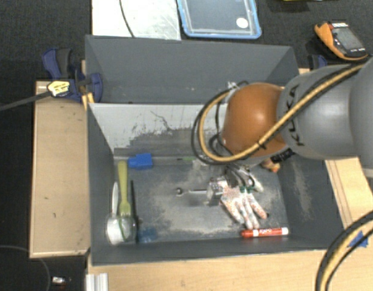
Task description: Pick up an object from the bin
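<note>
Apparently mid-approach: gripper just beside the pale glove, grip state unreadable; next needs centring, then closing.

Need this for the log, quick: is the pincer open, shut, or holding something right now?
Pincer: cannot be told. It is down low, right beside a pale glove-like thing.

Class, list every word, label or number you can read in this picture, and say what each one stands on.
"KU": black letters on the grey robot arm; the rest of the word is hidden behind a cable.
Red marker, lying near the front wall of the bin: white print, too small to read.
Nothing else here is legible.
</note>
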Robot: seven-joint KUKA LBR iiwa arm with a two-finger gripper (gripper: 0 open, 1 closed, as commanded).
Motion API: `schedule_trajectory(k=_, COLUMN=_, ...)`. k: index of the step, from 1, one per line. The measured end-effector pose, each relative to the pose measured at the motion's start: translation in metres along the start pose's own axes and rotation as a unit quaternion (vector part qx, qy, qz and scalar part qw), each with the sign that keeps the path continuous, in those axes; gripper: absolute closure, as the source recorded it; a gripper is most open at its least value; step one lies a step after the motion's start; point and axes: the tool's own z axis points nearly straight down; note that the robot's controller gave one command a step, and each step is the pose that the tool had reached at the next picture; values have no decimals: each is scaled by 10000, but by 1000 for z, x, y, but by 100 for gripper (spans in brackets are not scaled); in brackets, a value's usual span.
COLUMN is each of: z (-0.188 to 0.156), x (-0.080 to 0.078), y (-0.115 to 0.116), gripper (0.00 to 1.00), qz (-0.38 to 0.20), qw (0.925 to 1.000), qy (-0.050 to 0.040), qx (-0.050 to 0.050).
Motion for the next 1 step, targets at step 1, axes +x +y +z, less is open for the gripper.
schedule_trajectory(k=1, z=-23, x=7, y=-29, gripper=0, qz=-556, qw=9984, qy=28, qx=-5)
